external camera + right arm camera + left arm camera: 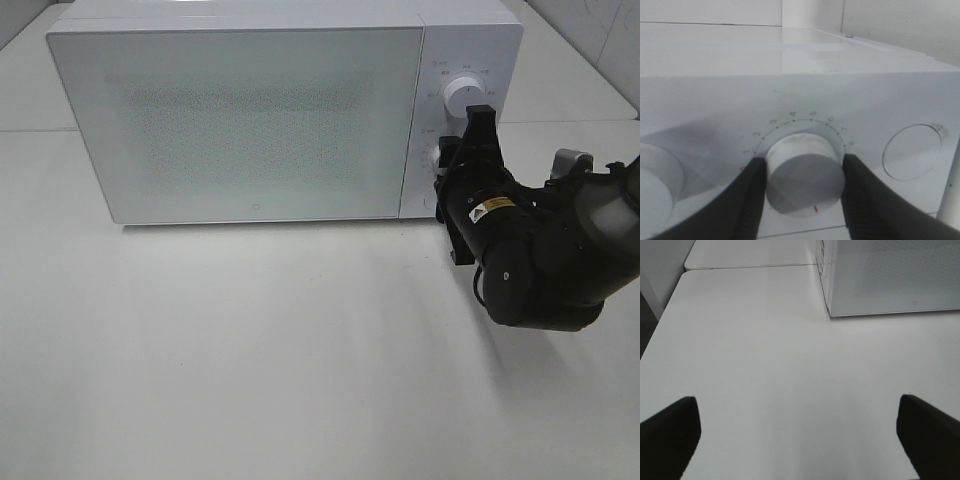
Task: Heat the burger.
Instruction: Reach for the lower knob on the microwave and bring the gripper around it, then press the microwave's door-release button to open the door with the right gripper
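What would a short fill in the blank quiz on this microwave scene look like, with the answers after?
On the microwave, the right gripper grips the ____ knob. The microwave's door is ____. The left gripper hangs ____ above the table. Missing words: lower; shut; open.

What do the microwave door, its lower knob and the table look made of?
The door: probably glass or glossy plastic, a smooth sheen over fine dotted mesh. The knob: likely matte white plastic, dull even face, small red mark. The table: smooth matte white, perhaps laminate.
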`<state>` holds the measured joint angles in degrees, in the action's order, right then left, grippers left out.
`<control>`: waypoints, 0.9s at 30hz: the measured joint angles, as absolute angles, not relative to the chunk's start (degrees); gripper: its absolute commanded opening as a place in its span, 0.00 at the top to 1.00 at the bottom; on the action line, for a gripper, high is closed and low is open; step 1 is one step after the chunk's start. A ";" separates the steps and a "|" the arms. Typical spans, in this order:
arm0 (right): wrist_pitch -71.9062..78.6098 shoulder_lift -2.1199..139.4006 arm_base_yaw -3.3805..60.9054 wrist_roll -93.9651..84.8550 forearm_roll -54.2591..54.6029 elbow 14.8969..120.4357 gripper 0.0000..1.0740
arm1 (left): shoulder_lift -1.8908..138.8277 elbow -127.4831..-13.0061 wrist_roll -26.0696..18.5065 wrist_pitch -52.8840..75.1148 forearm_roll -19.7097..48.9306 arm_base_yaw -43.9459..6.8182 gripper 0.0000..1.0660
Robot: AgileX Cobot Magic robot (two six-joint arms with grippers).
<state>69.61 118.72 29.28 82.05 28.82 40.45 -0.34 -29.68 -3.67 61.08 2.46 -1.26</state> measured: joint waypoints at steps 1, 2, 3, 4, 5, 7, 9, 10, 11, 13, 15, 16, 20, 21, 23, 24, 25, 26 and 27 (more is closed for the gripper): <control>69.61 118.72 29.28 82.05 28.93 40.45 0.71 | -0.34 -29.68 -3.67 61.08 2.46 -1.26 0.06; 69.61 118.72 29.28 82.05 28.93 40.45 0.71 | -0.34 -29.68 -3.67 61.08 2.46 -1.26 0.06; 69.61 118.72 29.28 82.05 29.16 40.45 0.64 | -0.34 -29.68 -3.67 61.08 2.46 -1.26 0.06; 69.61 118.72 29.28 82.05 29.16 40.45 0.64 | -0.34 -29.68 -3.67 61.08 2.46 -1.26 0.06; 69.61 118.72 29.28 82.05 29.22 40.45 0.59 | -0.34 -29.68 -3.67 61.08 2.46 -1.26 0.06; 69.61 118.72 29.28 82.05 29.39 40.45 0.54 | -0.34 -29.68 -3.67 61.08 2.46 -1.26 0.06; 69.10 118.72 29.68 81.65 29.11 40.57 0.45 | -0.34 -29.68 -3.67 61.08 2.46 -1.26 0.06; 69.10 118.72 29.68 81.65 29.11 40.57 0.45 | -0.34 -29.68 -3.67 61.08 2.46 -1.26 0.06; 68.81 118.72 29.91 81.36 29.05 40.68 0.41 | -0.34 -29.68 -3.67 61.08 2.46 -1.26 0.06; 68.70 118.72 29.91 81.07 29.16 40.68 0.39 | -0.34 -29.68 -3.67 61.08 2.46 -1.26 0.06; 68.41 118.72 29.97 80.04 29.45 40.68 0.35 | -0.34 -29.68 -3.67 61.08 2.46 -1.26 0.06; 68.30 118.72 29.97 79.47 29.62 40.62 0.35 | -0.34 -29.68 -3.67 61.08 2.46 -1.26 0.06; 68.18 118.72 30.14 78.38 29.79 40.45 0.34 | -0.34 -29.68 -3.67 61.08 2.46 -1.26 0.06; 68.18 118.72 30.14 78.38 29.79 40.45 0.34 | -0.34 -29.68 -3.67 61.08 2.46 -1.26 0.06; 68.58 118.37 30.08 77.46 29.05 39.76 0.34 | -0.34 -29.68 -3.67 61.08 2.46 -1.26 0.06; 68.58 118.37 30.08 77.46 29.05 39.76 0.34 | -0.34 -29.68 -3.67 61.08 2.46 -1.26 0.06; 68.93 117.28 29.91 76.20 28.71 38.67 0.34 | -0.34 -29.68 -3.67 61.08 2.46 -1.26 0.06; 68.93 116.71 29.91 75.34 28.71 37.93 0.34 | -0.34 -29.68 -3.67 61.08 2.46 -1.26 0.06; 68.93 116.71 29.91 75.34 28.71 37.93 0.34 | -0.34 -29.68 -3.67 61.08 2.46 -1.26 0.06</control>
